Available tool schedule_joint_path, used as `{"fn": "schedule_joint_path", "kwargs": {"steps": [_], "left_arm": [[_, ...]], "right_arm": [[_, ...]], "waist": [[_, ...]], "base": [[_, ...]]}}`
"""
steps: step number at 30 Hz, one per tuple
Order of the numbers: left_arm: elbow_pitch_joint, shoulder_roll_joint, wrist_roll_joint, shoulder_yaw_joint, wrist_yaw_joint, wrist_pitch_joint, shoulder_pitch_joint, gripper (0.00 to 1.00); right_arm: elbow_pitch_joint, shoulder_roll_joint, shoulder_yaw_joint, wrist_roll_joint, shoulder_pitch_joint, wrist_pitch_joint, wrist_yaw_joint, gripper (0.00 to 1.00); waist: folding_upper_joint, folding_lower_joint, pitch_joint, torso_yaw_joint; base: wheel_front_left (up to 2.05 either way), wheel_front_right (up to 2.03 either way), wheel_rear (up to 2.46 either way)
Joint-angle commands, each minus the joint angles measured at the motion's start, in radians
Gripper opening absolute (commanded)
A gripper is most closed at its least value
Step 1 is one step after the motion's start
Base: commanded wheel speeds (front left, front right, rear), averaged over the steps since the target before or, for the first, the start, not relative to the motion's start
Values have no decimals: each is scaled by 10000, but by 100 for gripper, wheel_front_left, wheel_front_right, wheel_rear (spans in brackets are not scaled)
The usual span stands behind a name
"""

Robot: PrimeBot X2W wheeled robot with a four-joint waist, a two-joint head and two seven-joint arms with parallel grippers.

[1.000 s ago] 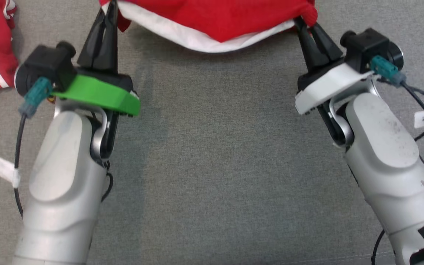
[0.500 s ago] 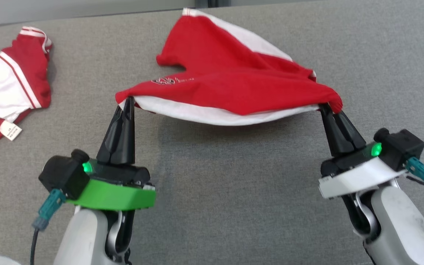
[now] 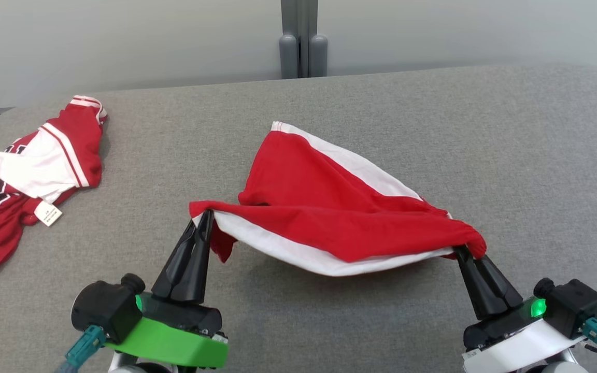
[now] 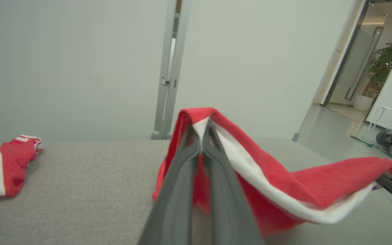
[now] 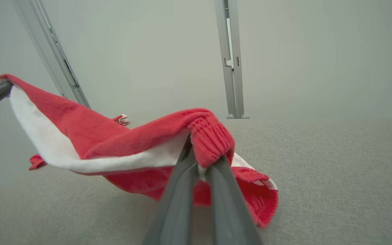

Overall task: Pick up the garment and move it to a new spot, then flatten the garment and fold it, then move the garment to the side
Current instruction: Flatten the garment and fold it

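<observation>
Camera tilted up over the garment [image 3: 329,207]; left wrist view adds a plant [image 4: 383,66].

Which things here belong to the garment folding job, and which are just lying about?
Job: red and white cloth garment, near edge held up; left pincer, shut on one corner; right pincer, shut on the other.
Lying about: red and white numbered jersey, on the left side of the grey fabric-topped table.

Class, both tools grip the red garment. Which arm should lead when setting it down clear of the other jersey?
Probably the right. The right tool pinches the garment beside bare table, while the left tool holds the end nearer the jersey, so leading rightward should keep them apart.
</observation>
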Motion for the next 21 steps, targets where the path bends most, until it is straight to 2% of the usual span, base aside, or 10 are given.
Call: {"fn": "schedule_joint_path", "kwargs": {"steps": [1, 10, 16, 21], "left_arm": [[177, 93, -115, 83, 67, 62, 50, 0], [2692, 364, -431, 366, -60, 166, -2050, 0], [4886, 483, -302, -159, -134, 562, -4491, 0], [6723, 266, -185, -606, -170, 476, -6291, 0]], "right_arm": [[177, -9, 94, 188, 52, 29, 1, 0], [2073, 501, 450, 813, -1482, -257, 1, 0], [3286, 1000, 372, 1146, -2757, -335, 1, 0], [4003, 1306, 249, 1218, -3578, -349, 1, 0]], "waist": [[-1, 1, 253, -229], [-1, 1, 1520, -942], [-1, 1, 2593, -1367], [-1, 1, 3250, -1587]], "base": [[0, 0, 0], [0, 0, 0], [0, 0, 0], [0, 0, 0]]}}
